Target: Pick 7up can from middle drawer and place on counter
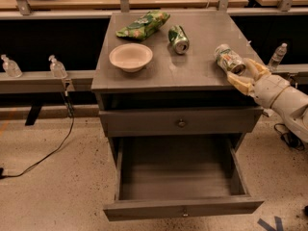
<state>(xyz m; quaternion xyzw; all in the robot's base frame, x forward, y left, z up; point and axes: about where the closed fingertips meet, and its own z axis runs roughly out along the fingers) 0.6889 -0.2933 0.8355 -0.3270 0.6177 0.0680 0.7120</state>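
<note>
The 7up can, pale silver-white with green print, lies tilted at the right side of the counter, low over or on its surface. My gripper reaches in from the right, its tan fingers opening around the can's near end. The middle drawer is pulled out wide below the cabinet, and its dark-grey tray shows nothing inside.
On the counter are a pale bowl, a darker green can on its side and a green snack bag. A closed taller-fronted drawer sits above the open one. Clear bottles stand on the left ledge, another at right.
</note>
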